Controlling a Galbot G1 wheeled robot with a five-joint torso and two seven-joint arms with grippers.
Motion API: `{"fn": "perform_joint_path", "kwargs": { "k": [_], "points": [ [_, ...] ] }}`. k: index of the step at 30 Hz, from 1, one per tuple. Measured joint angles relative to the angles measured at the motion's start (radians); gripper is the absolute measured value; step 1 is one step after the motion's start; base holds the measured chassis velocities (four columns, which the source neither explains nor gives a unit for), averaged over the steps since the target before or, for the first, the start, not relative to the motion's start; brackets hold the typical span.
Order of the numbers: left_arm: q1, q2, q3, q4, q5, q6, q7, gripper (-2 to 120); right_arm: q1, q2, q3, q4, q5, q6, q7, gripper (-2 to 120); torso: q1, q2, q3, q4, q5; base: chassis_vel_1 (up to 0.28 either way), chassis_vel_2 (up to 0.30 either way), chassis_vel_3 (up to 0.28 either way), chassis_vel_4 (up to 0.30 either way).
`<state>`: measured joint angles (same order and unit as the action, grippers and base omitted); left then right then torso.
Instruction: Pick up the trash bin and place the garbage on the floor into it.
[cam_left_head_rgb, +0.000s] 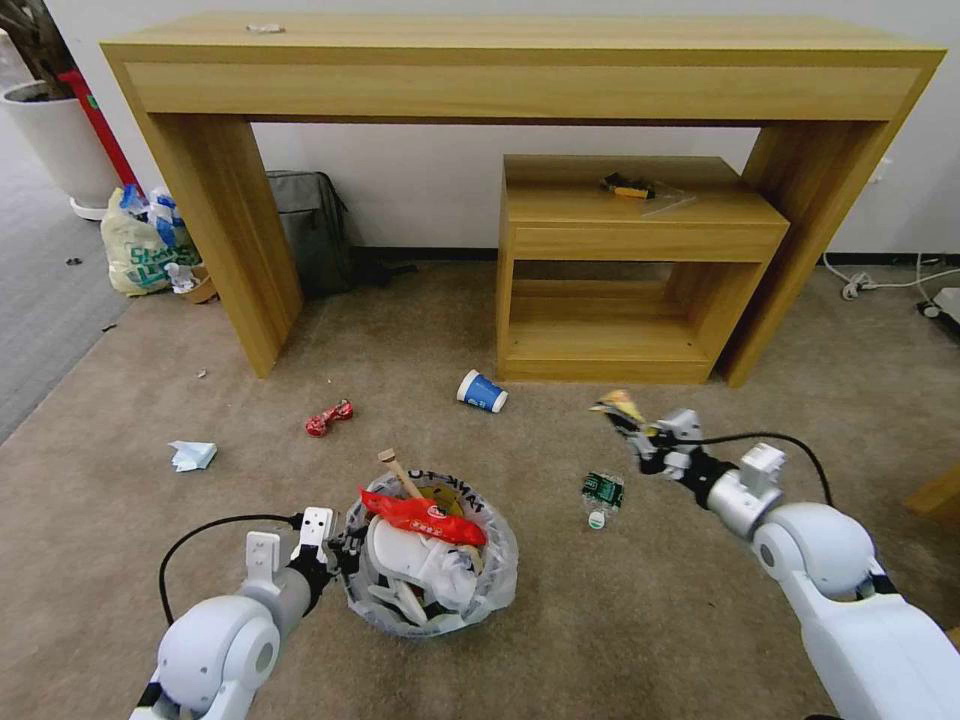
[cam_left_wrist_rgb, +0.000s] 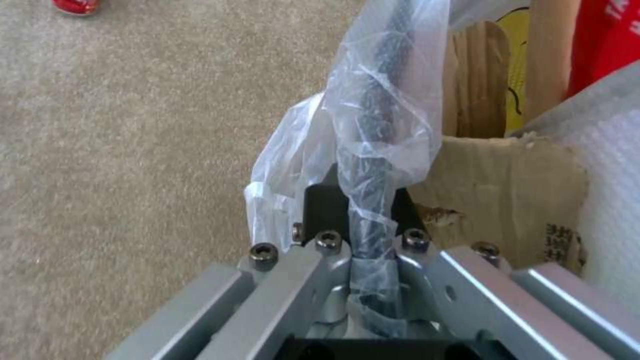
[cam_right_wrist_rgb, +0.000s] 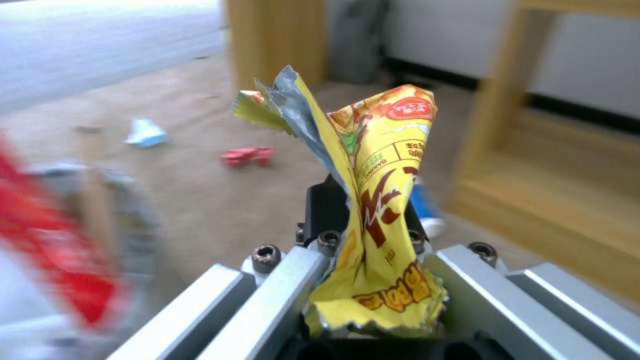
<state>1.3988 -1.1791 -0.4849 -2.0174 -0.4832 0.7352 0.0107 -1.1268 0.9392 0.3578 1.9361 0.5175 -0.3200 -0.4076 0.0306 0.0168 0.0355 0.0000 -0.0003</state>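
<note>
- Presently, head view: right hand (cam_left_head_rgb: 622, 415) clamped on a yellow wrapper (cam_left_head_rgb: 618, 402), held above the floor (cam_left_head_rgb: 700, 620); the trash bin (cam_left_head_rgb: 430, 560) lies toward the robot's left and nearer its body, well apart from it. Left hand (cam_left_head_rgb: 342, 545) at the bin's left rim.
- Left wrist view: left hand (cam_left_wrist_rgb: 360, 220) closed on the bag-lined rim (cam_left_wrist_rgb: 373, 150).
- Right wrist view: right hand (cam_right_wrist_rgb: 360, 220) pinching the wrapper (cam_right_wrist_rgb: 380, 165) upright.

Open carpet (cam_left_head_rgb: 620, 610) lies between my right gripper (cam_left_head_rgb: 628, 420) and the bin (cam_left_head_rgb: 430, 560), with only a green bottle (cam_left_head_rgb: 603, 492) on it. The bin's mouth is crowded: a red wrapper (cam_left_head_rgb: 425, 515) and a stick (cam_left_head_rgb: 400, 470) stand above its rim. My left gripper (cam_left_head_rgb: 345, 548) clamps that rim.
</note>
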Motion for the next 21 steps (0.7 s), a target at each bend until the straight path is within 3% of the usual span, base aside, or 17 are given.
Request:
{"fn": "perform_joint_path", "kwargs": {
  "k": [4,6,8,10,21],
  "points": [
    [-0.029,0.013,0.018,0.019,-0.017,0.000,-0.006,0,0.039,-0.014,-0.096,0.017,0.042,-0.037,0.031,0,0.000,0.000,0.000,-0.0001,0.0000,0.000,0.000,0.000,0.000],
    [-0.056,0.030,0.031,0.027,-0.042,0.000,-0.017,0,0.094,-0.011,-0.204,0.004,0.054,-0.061,0.053,0,0.000,0.000,0.000,0.0000,0.0001,0.000,0.000,0.000,0.000],
    [-0.062,0.034,0.032,0.027,-0.049,0.000,-0.021,0,0.108,-0.007,-0.231,-0.004,0.055,-0.064,0.062,0,0.000,0.000,0.000,-0.0001,0.0001,0.000,0.000,0.000,0.000],
    [-0.087,0.053,0.037,0.027,-0.083,0.000,-0.041,0,0.159,0.010,-0.324,-0.026,0.060,-0.078,0.094,0,0.000,0.000,0.000,0.0000,0.0002,0.000,0.000,0.000,0.000],
    [-0.138,0.066,0.043,0.045,-0.114,0.000,-0.052,0,0.236,0.056,-0.474,-0.051,0.097,-0.138,0.178,1,0.000,0.000,0.000,-0.0001,0.0001,0.000,0.000,0.000,0.000]
  ]
}}
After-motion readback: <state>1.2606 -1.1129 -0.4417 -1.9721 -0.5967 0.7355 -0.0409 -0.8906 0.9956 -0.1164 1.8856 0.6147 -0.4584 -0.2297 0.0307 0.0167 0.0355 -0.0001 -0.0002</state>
